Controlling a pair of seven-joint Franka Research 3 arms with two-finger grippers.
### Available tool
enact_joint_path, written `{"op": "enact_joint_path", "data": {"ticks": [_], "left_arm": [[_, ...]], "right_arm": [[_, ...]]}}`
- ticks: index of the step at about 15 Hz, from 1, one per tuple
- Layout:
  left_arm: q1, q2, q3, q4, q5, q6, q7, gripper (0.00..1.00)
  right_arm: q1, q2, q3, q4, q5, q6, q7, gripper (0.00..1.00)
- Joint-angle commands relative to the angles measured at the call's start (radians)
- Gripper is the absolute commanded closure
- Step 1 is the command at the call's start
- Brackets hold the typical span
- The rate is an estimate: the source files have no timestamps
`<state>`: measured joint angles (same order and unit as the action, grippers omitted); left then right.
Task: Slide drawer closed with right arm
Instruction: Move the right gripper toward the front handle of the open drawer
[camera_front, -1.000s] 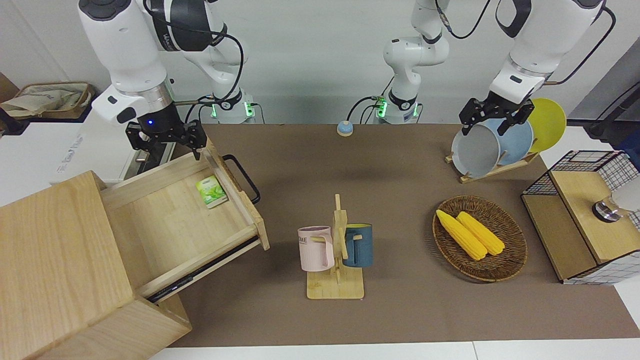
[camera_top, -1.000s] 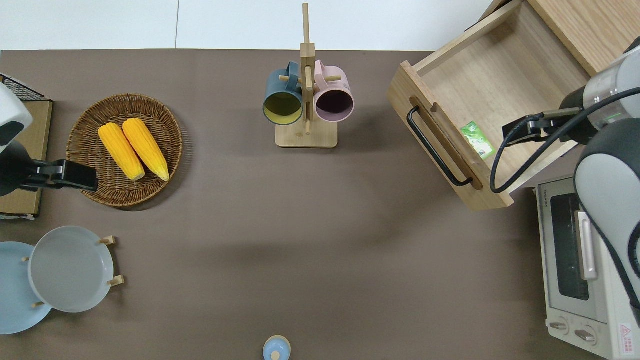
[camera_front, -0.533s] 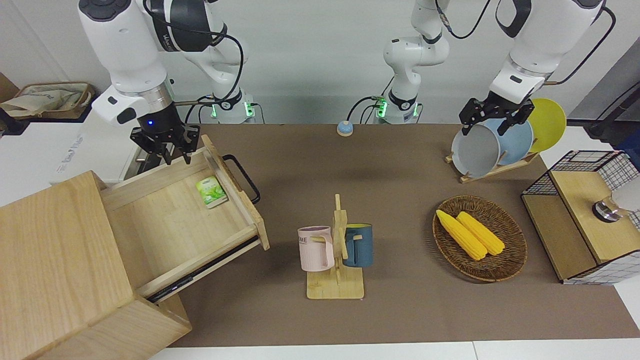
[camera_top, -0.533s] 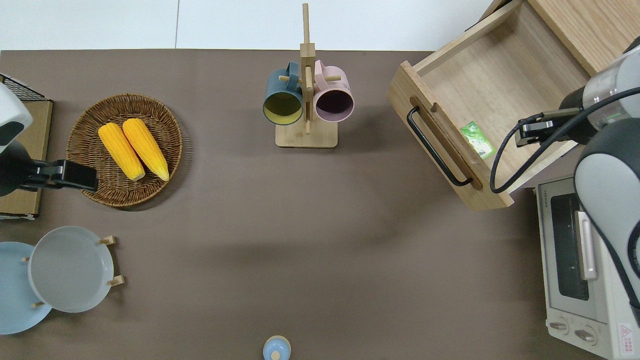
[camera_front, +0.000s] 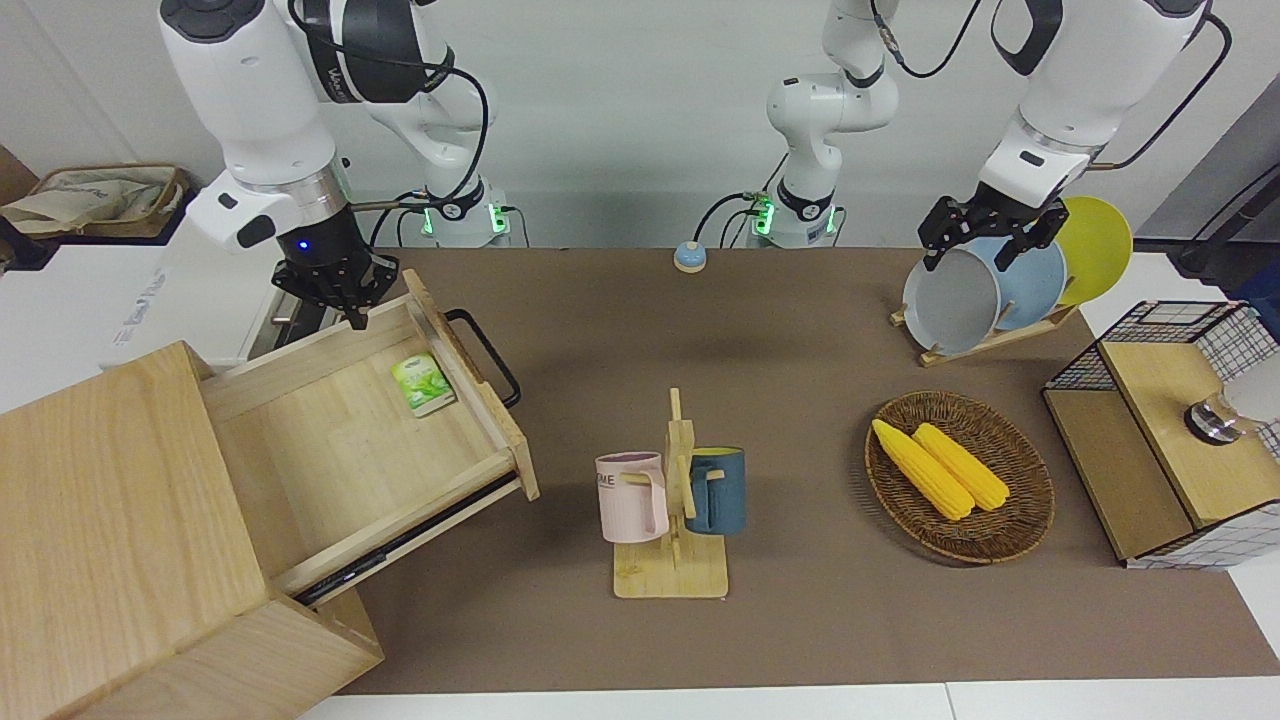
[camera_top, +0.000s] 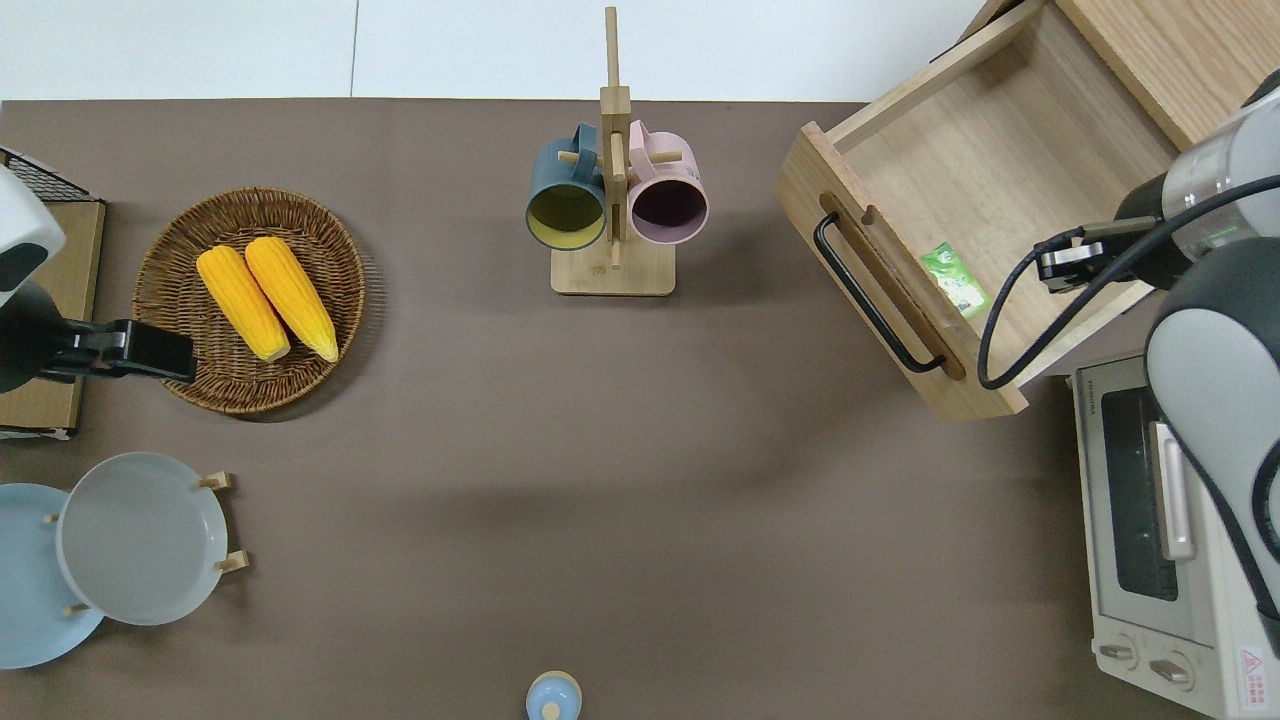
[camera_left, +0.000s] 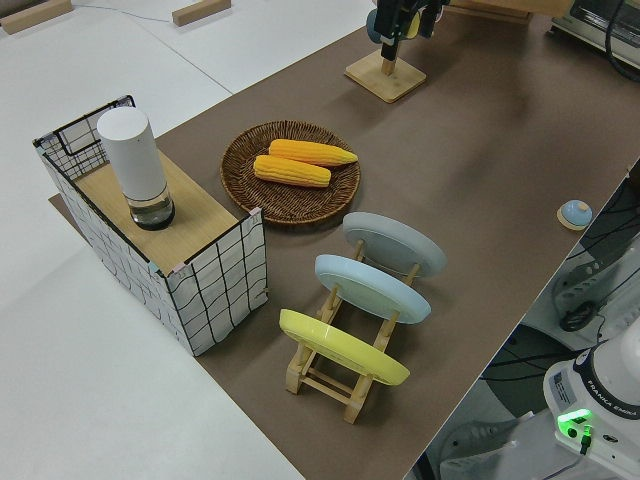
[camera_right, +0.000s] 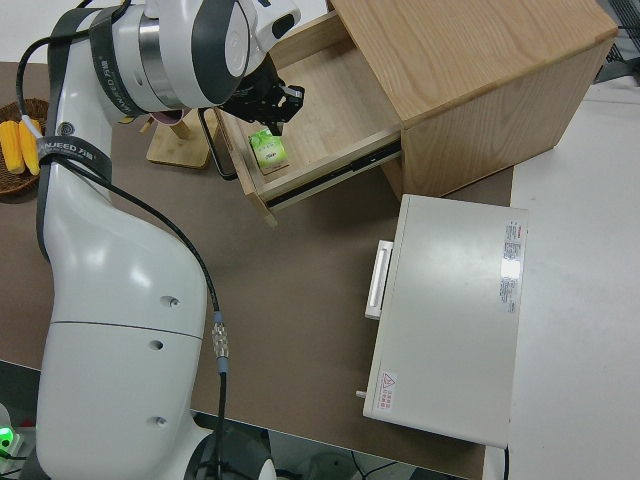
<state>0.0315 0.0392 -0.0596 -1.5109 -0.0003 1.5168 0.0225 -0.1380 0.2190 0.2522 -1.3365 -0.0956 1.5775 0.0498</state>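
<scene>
A: Where's the drawer (camera_front: 365, 440)?

B: Pulled well out of the cabinet (camera_front: 120, 540) at the right arm's end of the table, handle (camera_front: 483, 353) facing the mug stand (camera_front: 672, 500). A green packet (camera_front: 423, 383) lies inside, near the front panel.

A: And the right gripper (camera_front: 345, 290)?

B: Over the drawer's side wall nearest the robots, jaws drawn together, holding nothing. The left arm is parked.

A: How should it close the drawer?

B: I'd get the fingers against the front panel beside the handle, then push straight along the rails. An off-centre shove could jam it.
</scene>
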Motion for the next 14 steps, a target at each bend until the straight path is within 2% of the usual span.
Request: {"op": "enact_joint_path", "data": {"ticks": [1, 3, 6, 11, 13, 14], "left_arm": [[0.004, 0.011, -0.006, 0.024, 0.017, -0.020, 0.010, 0.01], [0.004, 0.011, -0.006, 0.024, 0.017, -0.020, 0.010, 0.01], [0.004, 0.011, -0.006, 0.024, 0.017, -0.020, 0.010, 0.01], [0.004, 0.011, -0.006, 0.026, 0.017, -0.020, 0.010, 0.01], [0.004, 0.011, -0.006, 0.024, 0.017, -0.020, 0.010, 0.01], [0.004, 0.011, -0.006, 0.024, 0.017, -0.020, 0.010, 0.01]], "right_arm": [[-0.002, -0.007, 0.015, -0.004, 0.004, 0.007, -0.010, 1.000], [0.003, -0.010, 0.021, -0.003, 0.004, 0.006, 0.014, 1.000], [0.055, -0.018, 0.016, -0.001, -0.009, -0.002, 0.071, 1.000], [0.098, -0.052, 0.018, 0.019, 0.002, -0.057, 0.175, 1.000], [0.095, -0.061, 0.089, 0.019, 0.001, -0.060, 0.273, 1.000], [0.097, -0.061, 0.101, 0.019, 0.002, -0.060, 0.329, 1.000]]}}
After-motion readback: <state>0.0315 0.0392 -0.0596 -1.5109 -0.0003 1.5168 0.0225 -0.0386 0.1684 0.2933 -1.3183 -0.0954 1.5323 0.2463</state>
